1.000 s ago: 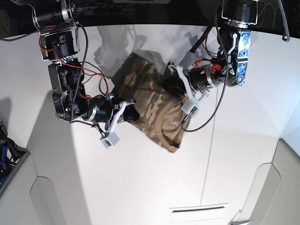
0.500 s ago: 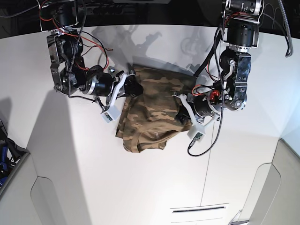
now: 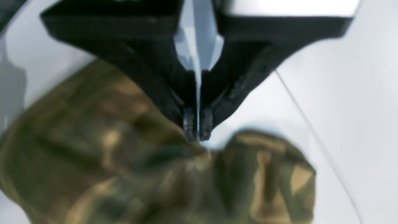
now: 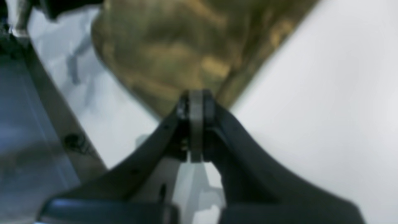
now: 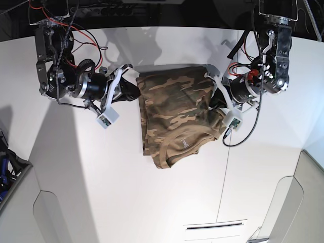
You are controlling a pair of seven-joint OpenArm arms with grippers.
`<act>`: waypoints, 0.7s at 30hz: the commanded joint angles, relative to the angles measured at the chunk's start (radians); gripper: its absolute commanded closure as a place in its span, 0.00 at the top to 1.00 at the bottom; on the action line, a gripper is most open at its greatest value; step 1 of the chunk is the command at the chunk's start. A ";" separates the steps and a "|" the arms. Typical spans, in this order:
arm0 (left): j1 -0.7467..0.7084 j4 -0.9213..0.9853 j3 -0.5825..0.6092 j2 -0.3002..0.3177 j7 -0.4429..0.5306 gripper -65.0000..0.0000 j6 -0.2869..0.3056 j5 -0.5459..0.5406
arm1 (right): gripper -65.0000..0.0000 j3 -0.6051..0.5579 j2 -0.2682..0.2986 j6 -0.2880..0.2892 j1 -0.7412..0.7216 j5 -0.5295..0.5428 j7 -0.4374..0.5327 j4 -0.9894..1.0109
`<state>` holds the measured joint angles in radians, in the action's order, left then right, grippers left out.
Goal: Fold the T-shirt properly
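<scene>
The camouflage T-shirt (image 5: 174,111) is stretched between both grippers over the white table (image 5: 152,202), its tan collar (image 5: 178,147) at the near end. My left gripper (image 5: 214,97), on the right in the base view, is shut on the shirt's right side. In the left wrist view its fingertips (image 3: 190,123) pinch a fold of the T-shirt (image 3: 149,177). My right gripper (image 5: 135,91), on the left in the base view, is shut on the opposite side. The right wrist view shows that gripper (image 4: 196,97) clamped on the T-shirt's (image 4: 174,46) edge.
A thin seam (image 5: 226,167) runs down the table right of the shirt, and a dark slot (image 5: 215,226) lies near the front edge. A grey frame (image 5: 12,200) stands at the left. The table's far edge (image 5: 167,24) meets a dark background.
Both grippers have swung toward the table's far edge and spread apart. The shirt went from a bunched diagonal to a wide, level spread with the collar end trailing nearer.
</scene>
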<state>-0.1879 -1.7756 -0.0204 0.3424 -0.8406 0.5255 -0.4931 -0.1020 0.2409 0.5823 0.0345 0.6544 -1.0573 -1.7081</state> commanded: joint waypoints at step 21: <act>-0.836 -0.303 -0.375 -0.108 -0.108 0.04 0.173 -0.161 | 0.00 0.002 0.427 0.024 0.502 0.359 -0.155 -0.139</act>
<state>-1.0077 -2.0689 -0.3920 0.2298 -0.9516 0.6861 -0.6430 -0.1047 0.6571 0.6025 0.5362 0.9863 -1.2182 -1.8343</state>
